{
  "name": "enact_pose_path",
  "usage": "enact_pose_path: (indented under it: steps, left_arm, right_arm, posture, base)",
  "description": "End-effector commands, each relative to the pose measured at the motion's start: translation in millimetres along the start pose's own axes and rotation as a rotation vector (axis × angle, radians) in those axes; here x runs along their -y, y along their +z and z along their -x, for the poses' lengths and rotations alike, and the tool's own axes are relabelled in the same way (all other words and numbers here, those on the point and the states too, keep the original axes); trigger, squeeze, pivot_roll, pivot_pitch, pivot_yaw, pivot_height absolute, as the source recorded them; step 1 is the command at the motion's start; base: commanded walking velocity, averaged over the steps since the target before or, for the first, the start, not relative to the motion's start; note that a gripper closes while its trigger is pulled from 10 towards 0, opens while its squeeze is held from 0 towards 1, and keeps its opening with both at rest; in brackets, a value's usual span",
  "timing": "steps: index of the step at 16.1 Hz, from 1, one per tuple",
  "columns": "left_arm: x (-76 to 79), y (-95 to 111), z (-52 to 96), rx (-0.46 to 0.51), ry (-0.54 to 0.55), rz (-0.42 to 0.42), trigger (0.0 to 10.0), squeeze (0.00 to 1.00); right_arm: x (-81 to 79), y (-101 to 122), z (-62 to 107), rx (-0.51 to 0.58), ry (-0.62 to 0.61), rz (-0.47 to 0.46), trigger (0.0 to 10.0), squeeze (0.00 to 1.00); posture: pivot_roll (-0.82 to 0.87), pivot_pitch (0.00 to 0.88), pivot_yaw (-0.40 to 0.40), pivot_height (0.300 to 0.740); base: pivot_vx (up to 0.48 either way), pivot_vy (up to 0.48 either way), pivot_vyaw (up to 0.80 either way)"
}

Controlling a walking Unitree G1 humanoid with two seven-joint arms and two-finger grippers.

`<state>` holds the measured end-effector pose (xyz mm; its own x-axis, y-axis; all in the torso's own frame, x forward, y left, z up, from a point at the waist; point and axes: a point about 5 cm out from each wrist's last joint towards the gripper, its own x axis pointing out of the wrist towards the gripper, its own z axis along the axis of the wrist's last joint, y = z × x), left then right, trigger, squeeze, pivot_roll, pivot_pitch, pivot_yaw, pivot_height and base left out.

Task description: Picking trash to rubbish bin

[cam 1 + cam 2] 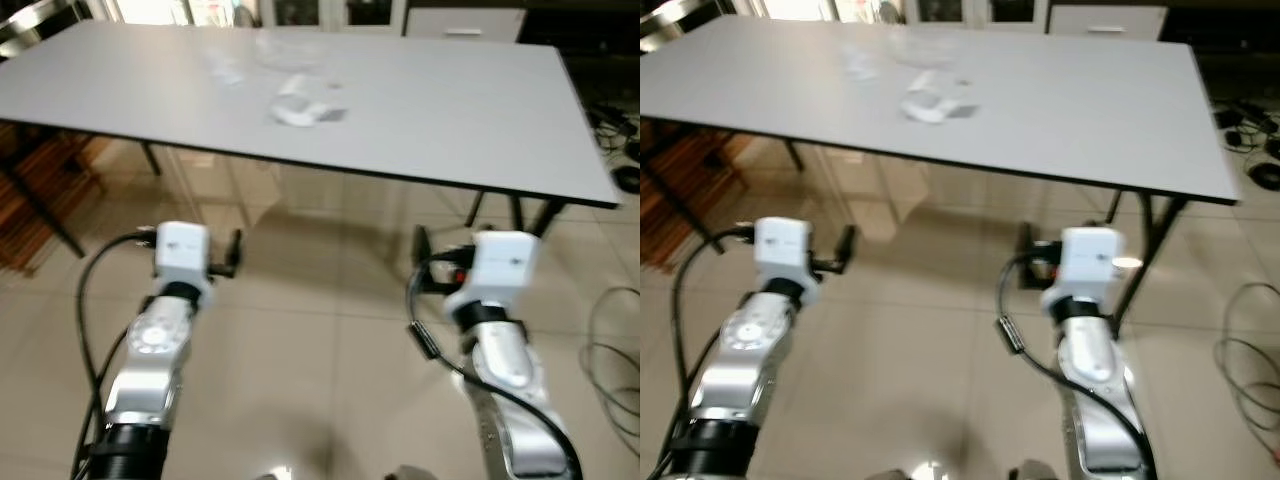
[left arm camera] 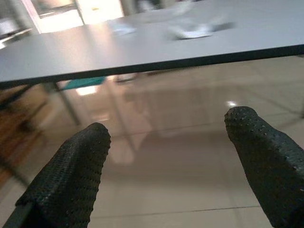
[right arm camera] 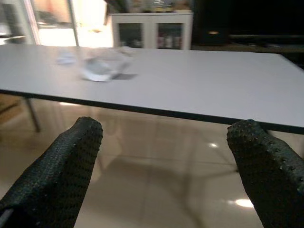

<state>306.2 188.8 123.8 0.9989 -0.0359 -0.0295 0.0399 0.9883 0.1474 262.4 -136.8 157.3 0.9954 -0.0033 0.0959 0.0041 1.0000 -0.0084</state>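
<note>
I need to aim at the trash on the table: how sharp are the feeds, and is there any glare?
Both eye views are soft, and the crumpled white trash on the grey table reads as a smear. The left wrist view blurs it too, with bright window light behind. The right wrist view shows it slightly clearer, with small glints on the floor tiles.

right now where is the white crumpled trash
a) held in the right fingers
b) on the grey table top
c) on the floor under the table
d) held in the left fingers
b: the trash lies on the table, while both the left gripper and the right gripper hang open and empty, short of the table's edge.
</note>
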Motion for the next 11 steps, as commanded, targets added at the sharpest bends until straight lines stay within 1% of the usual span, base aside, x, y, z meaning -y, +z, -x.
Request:
enact_pose_path:
  steps: [1,5,6,7,11]
  left_arm:
    - [4.0,-2.7,0.3,-0.014,-0.011,0.004,10.0,0.0]
    - [5.9,-4.9,0.0,-0.023,-0.018,0.001,10.0,0.0]
    - [7.4,-5.2,-0.6,-0.024,-0.026,0.002,10.0,0.0]
    - [9.4,-4.7,-2.2,-0.02,-0.034,0.013,10.0,0.0]
    - [13.7,3.7,-12.5,0.003,-0.058,0.001,10.0,0.0]
  right_arm:
    - [4.5,2.0,-0.9,0.01,-0.015,0.01,10.0,0.0]
    - [6.5,1.0,-0.6,0.01,-0.026,0.022,10.0,0.0]
    - [7.4,0.5,-1.0,0.009,-0.031,0.024,10.0,0.0]
    - [8.3,0.6,-1.5,0.013,-0.041,0.021,10.0,0.0]
    - [7.4,0.2,-5.8,0.03,-0.057,0.016,10.0,0.0]
  posture:
    - [-0.08,0.102,0.083,0.74]
    - [-0.09,0.101,0.084,0.74]
    - [-0.09,0.101,0.084,0.74]
    - [-0.09,0.101,0.084,0.74]
    - [-0.08,0.091,0.103,0.74]
  base:
    - [0.0,0.48,0.0]
    - [0.0,0.48,0.0]
    - [0.0,0.322,0.0]
    - [0.0,0.0,0.0]
    - [0.0,0.0,0.0]
